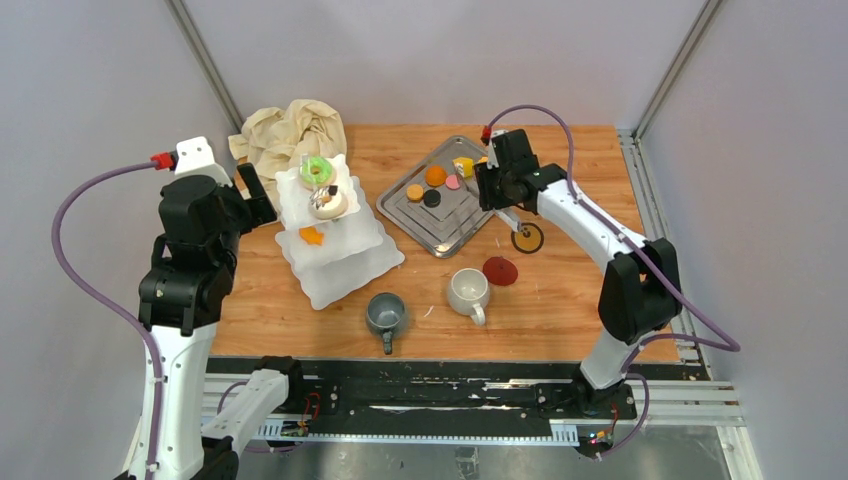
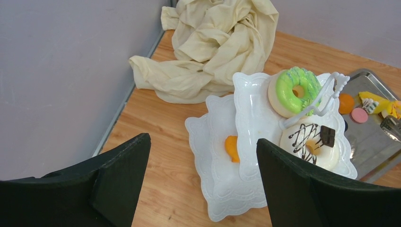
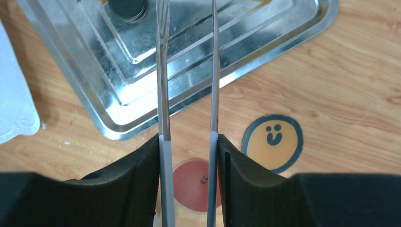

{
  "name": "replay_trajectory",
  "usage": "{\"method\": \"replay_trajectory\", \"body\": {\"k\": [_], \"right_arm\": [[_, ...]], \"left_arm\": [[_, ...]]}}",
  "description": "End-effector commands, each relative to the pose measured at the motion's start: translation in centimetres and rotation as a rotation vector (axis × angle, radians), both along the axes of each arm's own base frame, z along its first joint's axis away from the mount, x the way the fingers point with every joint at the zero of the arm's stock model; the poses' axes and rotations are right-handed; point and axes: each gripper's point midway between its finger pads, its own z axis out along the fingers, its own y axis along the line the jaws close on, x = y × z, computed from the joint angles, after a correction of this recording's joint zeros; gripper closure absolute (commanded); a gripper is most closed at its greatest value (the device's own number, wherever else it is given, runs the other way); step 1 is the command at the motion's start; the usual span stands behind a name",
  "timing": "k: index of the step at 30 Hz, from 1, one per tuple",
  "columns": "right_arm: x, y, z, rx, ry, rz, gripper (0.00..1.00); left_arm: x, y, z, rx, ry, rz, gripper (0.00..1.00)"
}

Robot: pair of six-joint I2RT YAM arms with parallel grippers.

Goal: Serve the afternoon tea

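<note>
1. Right tool grips thin metal tongs, whose blades stand apart over the steel tray. The left tool gapes wide and empty, left of the stand.
2. Risk: the slim blades may pinch a soft pastry off-centre and drop it between tray and stand.
3. Tray holds an orange pastry, a yellow pastry and a pink pastry.
4. Stand, left of the tray, carries the green doughnut, an iced cake and an orange piece.
5. Grey mug and white mug, on the desk in front of the tray, look empty.
</note>
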Motion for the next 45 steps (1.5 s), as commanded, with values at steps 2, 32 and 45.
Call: {"method": "replay_trajectory", "body": {"k": [2,32,45], "right_arm": [[3.7,-1.2,1.4,-0.053,-0.074,-0.053,0.55],[9.8,-0.4,-2.8,-0.064,-0.024,-0.018,0.65],[5.1,-0.8,4.7,0.079,-0.160,-0.026,0.87]], "left_arm": [[0.3,0.1,1.0,0.014,-0.031,0.001,0.13],[0.4,0.2,1.0,0.025,-0.022,0.008,0.13],[0.4,0.2,1.2,0.020,-0.029,0.007,0.13]]}}
